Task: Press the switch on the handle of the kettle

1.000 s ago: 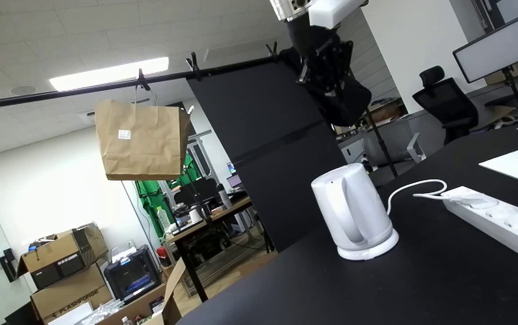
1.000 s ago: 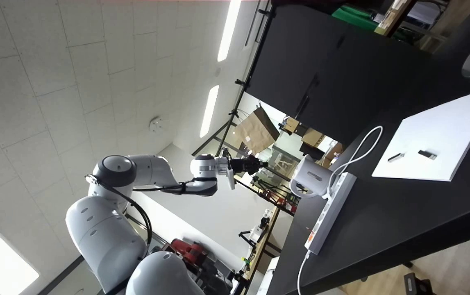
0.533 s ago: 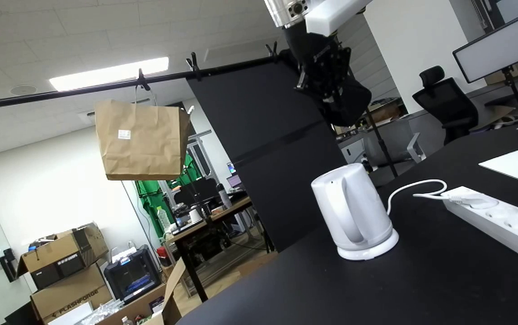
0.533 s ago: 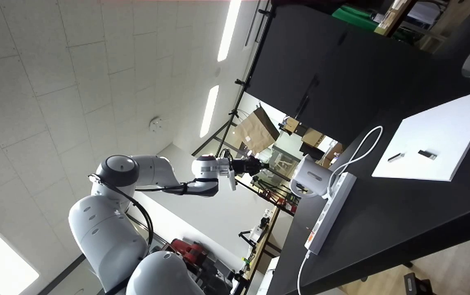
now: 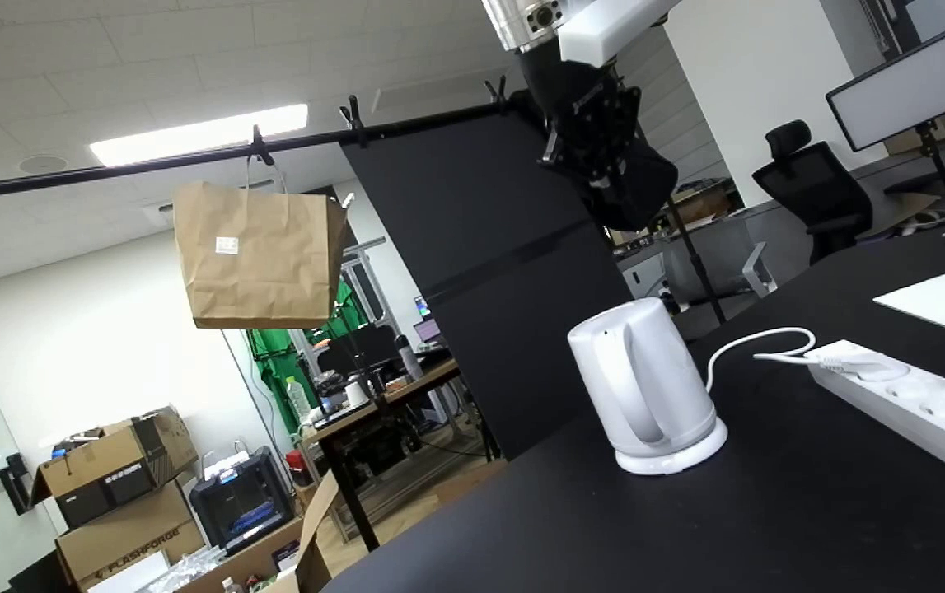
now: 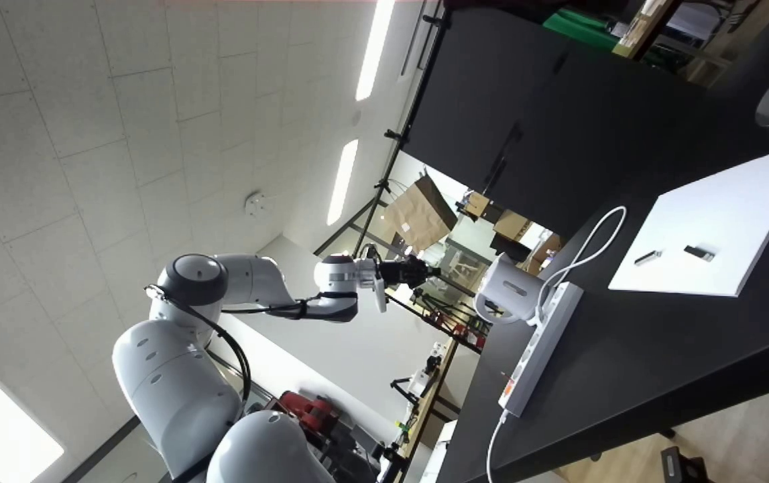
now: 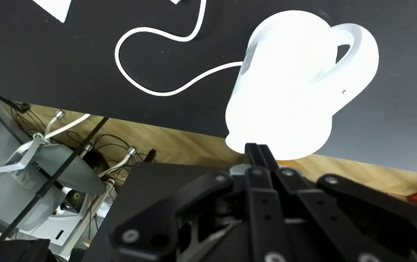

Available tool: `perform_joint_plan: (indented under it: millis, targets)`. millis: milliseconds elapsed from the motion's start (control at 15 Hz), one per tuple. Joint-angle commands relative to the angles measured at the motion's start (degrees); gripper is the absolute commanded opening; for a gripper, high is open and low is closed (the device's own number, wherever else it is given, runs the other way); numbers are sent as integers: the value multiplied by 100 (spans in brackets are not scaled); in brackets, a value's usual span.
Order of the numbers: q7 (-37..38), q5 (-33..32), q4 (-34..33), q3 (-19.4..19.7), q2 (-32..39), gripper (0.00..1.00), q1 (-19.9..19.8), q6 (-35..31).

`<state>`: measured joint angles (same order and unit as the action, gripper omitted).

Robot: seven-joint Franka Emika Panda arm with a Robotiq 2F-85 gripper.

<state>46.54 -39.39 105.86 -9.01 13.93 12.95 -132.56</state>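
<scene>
Black table (image 7: 408, 109) has the kettle (image 7: 284, 87) on it, handle (image 7: 363, 62) up and right of the gripper (image 7: 258, 146) (pinched together, nothing held) in the wrist view.

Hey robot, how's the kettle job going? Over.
End effector shut, higher than the kettle, not touching. Kettle on black table, cord to power strip. Nothing visible in the way.

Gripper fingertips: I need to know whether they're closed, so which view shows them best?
The wrist view: the fingertips appear large there, side by side and seemingly touching. Both exterior views show the gripper smaller and dark, its fingertips too indistinct to judge.
</scene>
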Motion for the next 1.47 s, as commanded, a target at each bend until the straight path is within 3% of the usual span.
perform_joint_plan:
  millis: [0, 600, 1400]
  targets:
    - [-27, -19, -148, 135, 157, 0, 184, 60]
    - [-691, 44, -505, 258, 832, 0, 397, -129]
    - [-985, 341, -782, 479, 1361, 0, 584, -866]
